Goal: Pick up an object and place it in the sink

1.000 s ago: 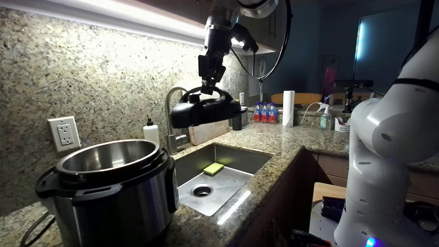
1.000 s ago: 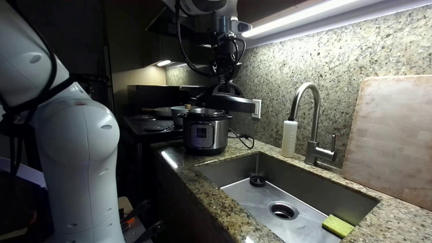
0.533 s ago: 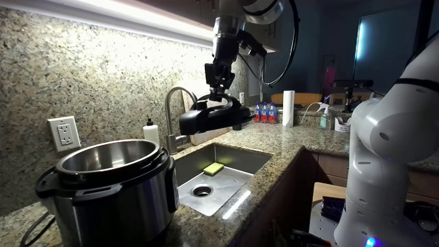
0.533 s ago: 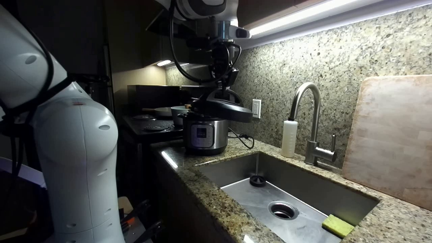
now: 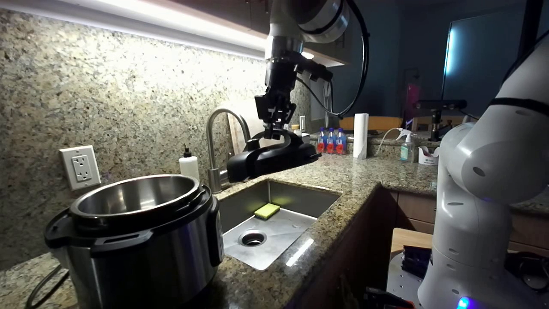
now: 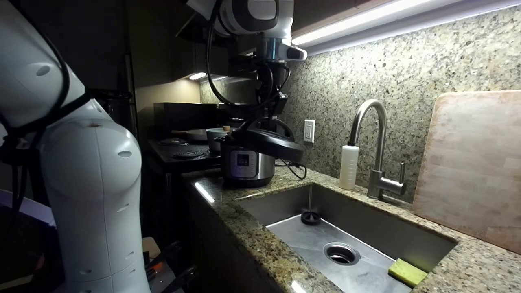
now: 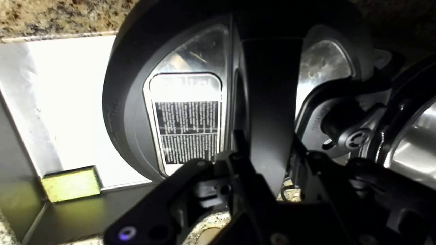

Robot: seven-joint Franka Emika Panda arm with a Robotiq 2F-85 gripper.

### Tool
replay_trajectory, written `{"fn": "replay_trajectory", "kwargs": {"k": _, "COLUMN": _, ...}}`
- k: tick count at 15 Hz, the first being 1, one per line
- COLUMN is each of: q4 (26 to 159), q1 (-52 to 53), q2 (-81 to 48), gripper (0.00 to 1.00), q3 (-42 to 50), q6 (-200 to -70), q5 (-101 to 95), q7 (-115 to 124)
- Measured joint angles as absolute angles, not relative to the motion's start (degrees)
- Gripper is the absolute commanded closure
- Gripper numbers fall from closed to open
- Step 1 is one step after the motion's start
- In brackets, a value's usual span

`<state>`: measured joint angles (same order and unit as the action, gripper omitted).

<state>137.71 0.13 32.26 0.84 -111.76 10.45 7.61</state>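
A speckled stone wall [image 5: 128, 107] runs behind a counter [image 5: 343, 174] of similar stone, and a white robot arm [image 5: 469, 231] reaches out over it. Set into the counter is a steel sink [image 6: 386, 228]. A cutting board [image 6: 472, 162] stands on edge behind the sink, next to the curved faucet [image 6: 381, 142]. The pot [image 5: 150, 262], steel and black, sits on the counter just beside one end of the sink, its steel inside showing in an exterior view. The round black lid [image 5: 274, 159] hangs in the air above the sink's end near the pot, apart from both, tilted so that the side toward the wall sits lower. A paper towel roll [image 5: 360, 136] stands farther along the counter. The gripper [image 7: 267, 146] is clamped on the lid's arched handle [image 7: 272, 102], pinching it from both sides as the wrist view shows. A pump bottle [image 5: 188, 167] stands beside the faucet, three water bottles [image 5: 330, 141] stand in a row near the roll, and an outlet [image 5: 80, 167] is set in the wall. Inside the sink, a yellow sponge [image 6: 407, 272] lies in one corner, the drain [image 6: 342, 253] is in the floor, and a black stopper [image 6: 310, 218] lies in a corner at the pot's end.
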Motion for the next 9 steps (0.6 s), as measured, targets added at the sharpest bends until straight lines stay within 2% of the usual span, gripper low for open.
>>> {"fn": "replay_trajectory", "kwargs": {"k": 9, "q4": 137.1, "q1": 0.1, "q2": 25.7, "gripper": 0.87, "q3": 0.9, "q6": -114.6, "q5": 10.9, "q7": 10.9}}
